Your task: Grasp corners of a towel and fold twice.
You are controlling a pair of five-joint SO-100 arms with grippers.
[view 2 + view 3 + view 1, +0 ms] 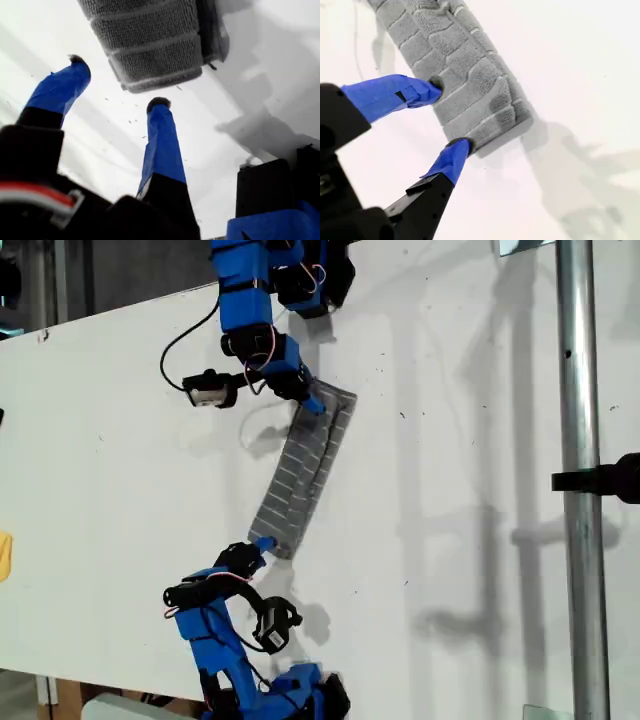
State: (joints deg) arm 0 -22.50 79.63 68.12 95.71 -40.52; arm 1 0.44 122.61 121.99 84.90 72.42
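Towel [305, 468] soft, light, limp, already folded narrow. My first tool [117, 87] gapes clear; my second tool [452, 112] open, straddling its 12 o'clock-end corner [512, 122]; pinch there.

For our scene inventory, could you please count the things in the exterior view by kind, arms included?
Grey striped towel: 1
Blue robot arms: 2
Small yellow object: 1
Metal pole: 1
Total: 5

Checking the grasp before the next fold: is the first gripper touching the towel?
Apart. The first wrist view shows my first gripper open, bare table between its fingertips and the towel.
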